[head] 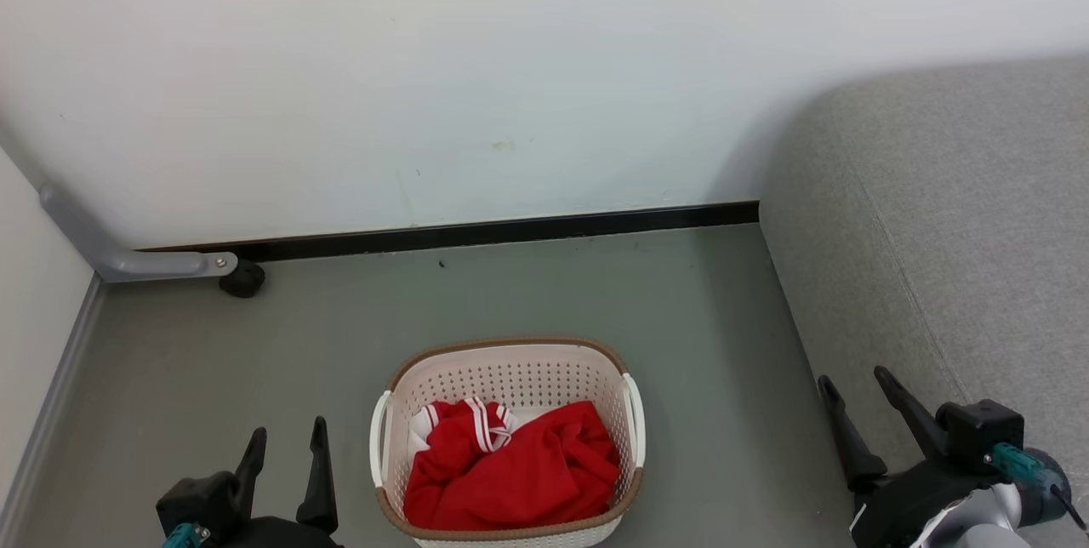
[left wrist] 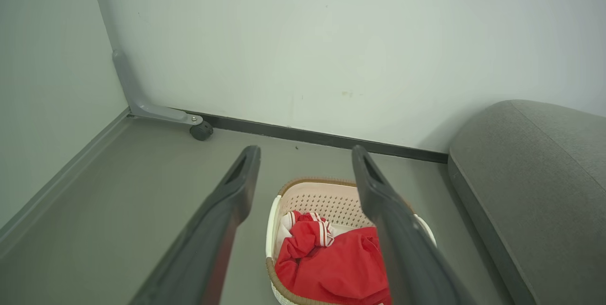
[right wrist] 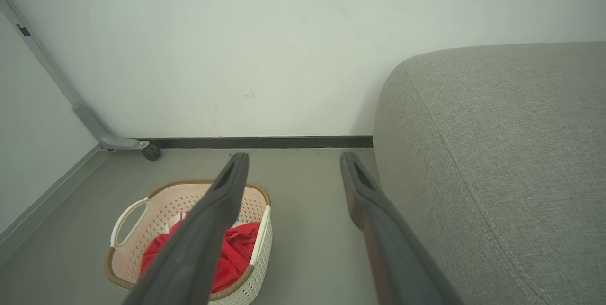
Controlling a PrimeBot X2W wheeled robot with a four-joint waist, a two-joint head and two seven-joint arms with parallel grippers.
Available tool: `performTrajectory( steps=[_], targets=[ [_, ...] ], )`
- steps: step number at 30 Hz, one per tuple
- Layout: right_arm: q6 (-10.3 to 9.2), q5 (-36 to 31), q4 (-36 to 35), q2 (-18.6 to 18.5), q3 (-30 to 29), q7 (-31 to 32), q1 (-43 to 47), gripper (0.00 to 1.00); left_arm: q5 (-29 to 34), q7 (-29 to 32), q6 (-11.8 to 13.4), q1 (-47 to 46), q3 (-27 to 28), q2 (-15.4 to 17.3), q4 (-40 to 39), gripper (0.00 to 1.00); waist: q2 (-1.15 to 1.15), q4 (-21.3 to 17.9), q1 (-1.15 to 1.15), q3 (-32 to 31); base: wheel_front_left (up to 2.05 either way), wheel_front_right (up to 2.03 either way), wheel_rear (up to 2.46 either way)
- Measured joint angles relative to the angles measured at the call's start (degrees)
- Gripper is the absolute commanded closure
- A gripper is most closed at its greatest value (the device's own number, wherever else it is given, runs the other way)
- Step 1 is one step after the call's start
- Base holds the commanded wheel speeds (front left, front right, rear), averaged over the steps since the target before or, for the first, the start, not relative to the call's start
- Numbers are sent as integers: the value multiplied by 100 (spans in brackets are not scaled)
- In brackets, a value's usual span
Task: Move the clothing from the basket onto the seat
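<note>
Facing the basket (head: 510, 345), we find the clothing (head: 519, 471) nearer our left end effector (head: 287, 436) than our right end effector (head: 852, 385), both released.

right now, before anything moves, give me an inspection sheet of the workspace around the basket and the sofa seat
surface: smooth grey floor
job's things: red clothing with white stripe trim, bunched inside the basket, which stands upright on the floor; the seat to its right has no clothing on the part in view
clutter: nothing seen
grippers: left gripper open, left of the basket, holding nothing; right gripper open, by the seat's edge, holding nothing
cables: teal connector with a thin dark lead at the right wrist
surroundings: white wall with a dark baseboard; a grey metal leg on a black caster in the left corner
</note>
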Motion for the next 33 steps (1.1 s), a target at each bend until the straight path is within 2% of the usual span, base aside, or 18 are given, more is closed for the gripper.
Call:
performTrajectory(
  steps=[11,29,33],
  targets=[
    [0,-888,218,-84,205,-242,-114,0,868,-238,1,-47,13,2,101,0,0,-9,0,-20,0,0,0],
    [18,-979,198,-13,145,-242,-137,0,981,-238,-13,-37,310,-47,79,0,0,-85,0,55,0,0,0],
    [33,-1011,121,15,133,-242,-138,0,988,-238,-111,-34,332,-74,14,0,0,-148,0,157,0,0,0]
  ],
)
